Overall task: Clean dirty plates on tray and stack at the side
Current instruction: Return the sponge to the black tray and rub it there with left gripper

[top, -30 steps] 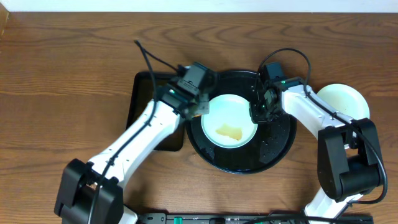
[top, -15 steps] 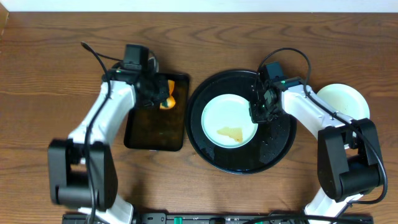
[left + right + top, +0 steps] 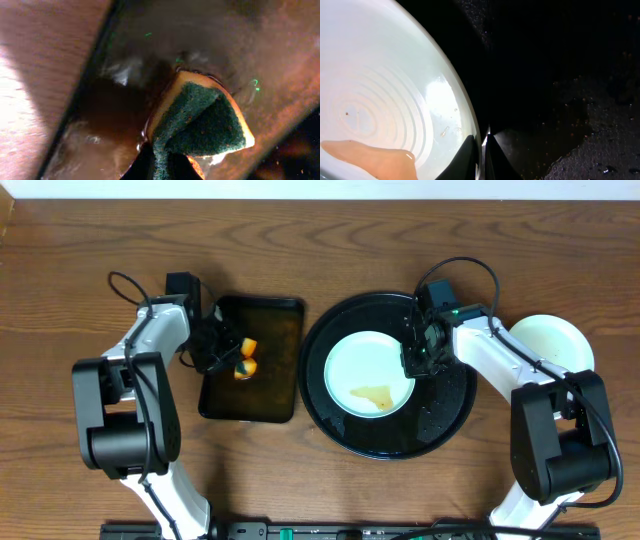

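A pale mint plate (image 3: 365, 360) lies in the round black tray (image 3: 440, 415) with a brown puddle (image 3: 372, 393) on its face. My right gripper (image 3: 414, 361) is shut on its right rim; the right wrist view shows the fingers (image 3: 470, 155) pinching the plate's (image 3: 385, 85) edge. My left gripper (image 3: 222, 357) is shut on an orange and green sponge (image 3: 244, 358), held low in the rectangular tray. In the left wrist view the sponge (image 3: 200, 120) folds between the jaws and touches brown liquid. A pale plate (image 3: 552, 340) sits on the wood at the far right.
The rectangular black tray (image 3: 255, 302) holds brown liquid and stands just left of the round tray. The round tray's floor (image 3: 580, 100) is wet and speckled. Cables loop above both arms. A white wall edge runs along the table's far side.
My left arm swung left from the plate to the rectangular tray, carrying the sponge, which now sits lower and further left in it. The right gripper and plate have not moved.
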Motion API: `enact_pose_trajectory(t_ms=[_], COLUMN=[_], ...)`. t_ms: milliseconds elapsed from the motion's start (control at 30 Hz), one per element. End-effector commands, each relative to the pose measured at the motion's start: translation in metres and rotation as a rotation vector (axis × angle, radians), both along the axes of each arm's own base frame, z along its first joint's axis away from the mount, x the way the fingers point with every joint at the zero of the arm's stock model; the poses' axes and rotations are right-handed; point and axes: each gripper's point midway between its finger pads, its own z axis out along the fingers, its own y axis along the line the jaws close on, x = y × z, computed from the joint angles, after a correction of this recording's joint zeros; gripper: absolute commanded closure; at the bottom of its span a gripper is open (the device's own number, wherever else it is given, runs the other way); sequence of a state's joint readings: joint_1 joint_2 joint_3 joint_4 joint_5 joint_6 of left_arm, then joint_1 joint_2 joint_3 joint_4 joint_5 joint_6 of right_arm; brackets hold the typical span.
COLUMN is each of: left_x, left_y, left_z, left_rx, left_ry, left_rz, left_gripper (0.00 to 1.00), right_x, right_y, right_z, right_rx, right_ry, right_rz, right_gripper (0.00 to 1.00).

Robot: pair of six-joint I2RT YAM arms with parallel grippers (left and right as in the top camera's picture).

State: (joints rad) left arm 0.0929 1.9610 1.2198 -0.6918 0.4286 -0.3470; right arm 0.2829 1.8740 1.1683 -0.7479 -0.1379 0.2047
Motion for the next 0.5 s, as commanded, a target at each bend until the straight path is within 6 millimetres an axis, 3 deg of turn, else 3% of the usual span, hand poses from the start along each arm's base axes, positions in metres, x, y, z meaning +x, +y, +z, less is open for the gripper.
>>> enact_pose_trajectory(t_ms=[0,67,100,200,300,467], left_x=[-0.007,-0.005,-0.006,-0.013,-0.014,-0.014], left_y=[0.011,-0.015,-0.041,-0.058,-0.047,0.006], left_z=[-0.012,-0.006,-0.001,-0.004,-0.014,-0.017], left_rx=[0.09,-0.005,-0.071,-0.035,0.152,0.538], left_ry=[0.045,-0.016,-0.079,-0.094,-0.057,0.034], left_rz=[0.02,-0.122,-0.288,-0.424,-0.43,-0.181], left_gripper=[0.93,0.92,0.93,0.93,0.92,0.93], right_x=[-0.001,-0.001,-0.001,-0.001,-0.001,-0.001], right_y=[0.0,0.0,0.0,0.0,0.0,0.0], right_z=[0.003,0.003,0.003,0.003,0.003,0.003], right_rx=[-0.007,-0.008,-0.008,-0.008,-0.007,-0.008], right_ry=[-0.01,-0.009,-0.009,-0.01,-0.01,-0.009], right_rz=[0.001,0.001,0.001,0.001,0.001,0.001], right_gripper=[0.94,0.94,0.94,0.94,0.94,0.94])
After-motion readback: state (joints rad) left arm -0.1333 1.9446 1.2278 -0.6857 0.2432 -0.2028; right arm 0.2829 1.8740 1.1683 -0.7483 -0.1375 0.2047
